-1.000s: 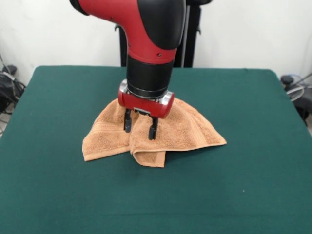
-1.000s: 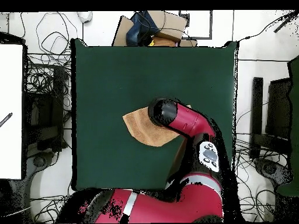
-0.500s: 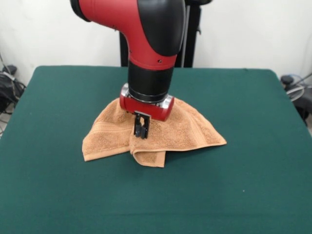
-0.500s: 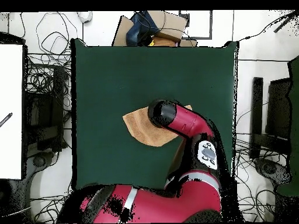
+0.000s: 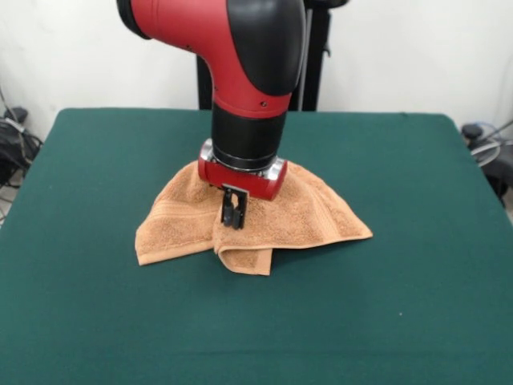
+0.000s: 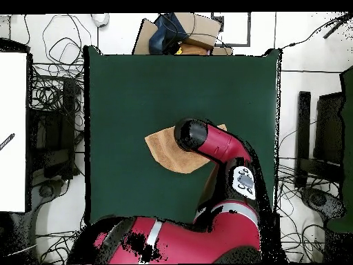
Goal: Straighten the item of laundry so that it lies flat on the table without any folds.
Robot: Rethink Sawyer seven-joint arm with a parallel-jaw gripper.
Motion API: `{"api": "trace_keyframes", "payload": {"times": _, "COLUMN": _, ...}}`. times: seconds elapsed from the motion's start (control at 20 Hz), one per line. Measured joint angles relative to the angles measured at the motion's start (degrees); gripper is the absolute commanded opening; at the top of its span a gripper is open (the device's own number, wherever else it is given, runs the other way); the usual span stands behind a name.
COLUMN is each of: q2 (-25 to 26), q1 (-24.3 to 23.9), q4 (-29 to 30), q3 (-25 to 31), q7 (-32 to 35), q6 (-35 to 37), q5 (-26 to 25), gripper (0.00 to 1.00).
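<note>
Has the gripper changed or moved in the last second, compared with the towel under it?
Yes. The gripper, open a second ago, has shut just above the towel. It sits at about the same spot over the towel; the towel's outline on the table is unchanged.

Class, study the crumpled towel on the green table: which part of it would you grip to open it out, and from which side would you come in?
Probably the folded-under flap of the towel at its front edge, taken from above. That doubled corner sticks out clear of the rest, so pulling it outward should undo the fold. The gripper is shut above the cloth just behind that flap.
</note>
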Motion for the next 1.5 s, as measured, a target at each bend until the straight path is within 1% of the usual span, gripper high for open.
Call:
{"api": "trace_keyframes", "payload": {"times": 0.4, "q2": 0.00, "q1": -0.03, "q4": 0.00, "q3": 0.00, "q7": 0.00, "q6": -0.43, "q5": 0.00, "gripper": 0.00}}
{"api": "trace_keyframes", "payload": {"times": 0.45, "q2": 0.00, "q1": -0.29, "q4": 0.00, "q3": 0.00, "q7": 0.00, "q6": -0.89, "q5": 0.00, "gripper": 1.00}}
{"api": "trace_keyframes", "payload": {"times": 1.5, "q2": 0.06, "q1": -2.26, "q4": 0.12, "q3": 0.07, "q7": 0.00, "q6": -2.56, "q5": 0.00, "gripper": 1.00}}
